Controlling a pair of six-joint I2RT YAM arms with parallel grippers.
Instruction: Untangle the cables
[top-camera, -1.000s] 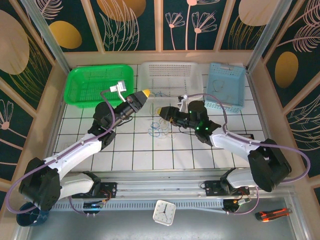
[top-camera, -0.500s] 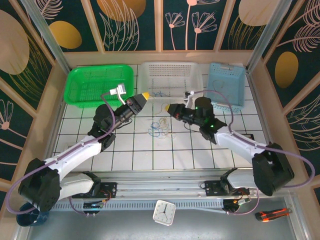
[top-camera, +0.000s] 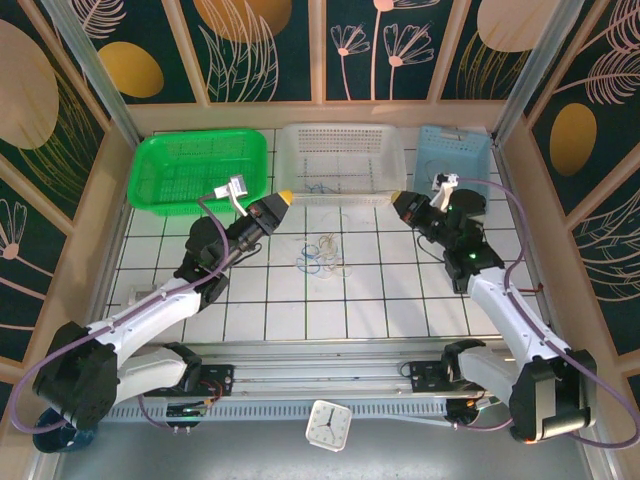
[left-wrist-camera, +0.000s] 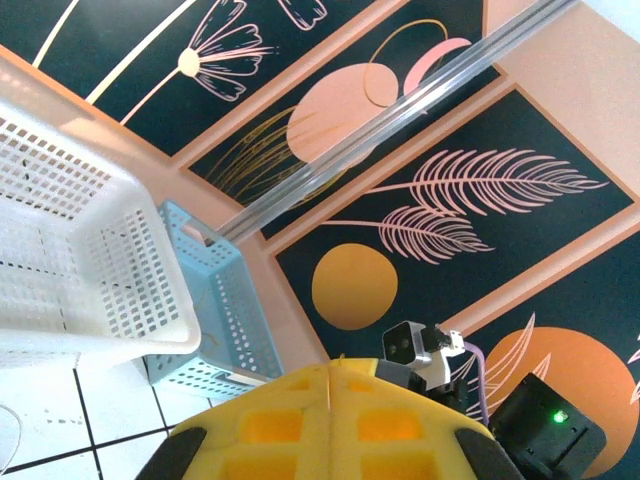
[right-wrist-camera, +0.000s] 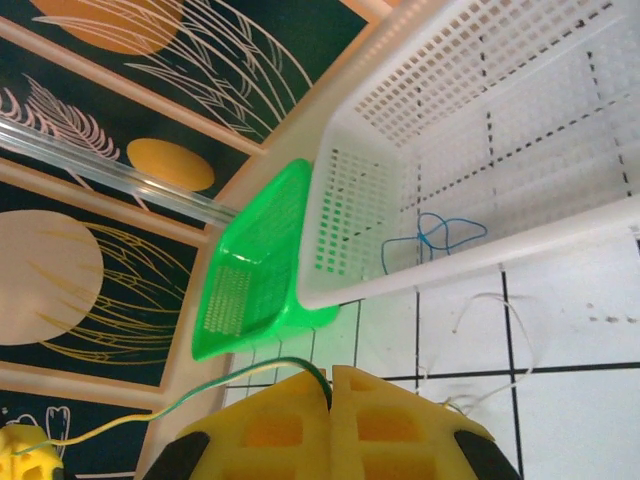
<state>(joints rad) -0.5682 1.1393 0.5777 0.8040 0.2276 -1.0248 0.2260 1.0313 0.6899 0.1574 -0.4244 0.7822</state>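
- The right gripper (top-camera: 396, 201) has its yellow fingers clamped on a thin yellow-green cable (right-wrist-camera: 250, 372). In the right wrist view that cable runs off to the tip of the left gripper (top-camera: 283, 197), whose fingers are pressed together, so I judge it pinched at both ends
- The arms are well apart, and the cable is very thin, so more pull could snap it or slip it out of one grip
- Its slack may be looped through the heap of cables (top-camera: 322, 254) lying on the table (top-camera: 400, 300) between the arms, and pulling would then drag or tighten that knot; I cannot tell whether it is free
- The white basket (top-camera: 340, 128) sits just behind the stretched line with a blue cable (right-wrist-camera: 435, 238) inside, and the span could catch on its rim
- The green basket (top-camera: 190, 170) and pale blue basket (top-camera: 455, 131) flank it, each near one gripper's path
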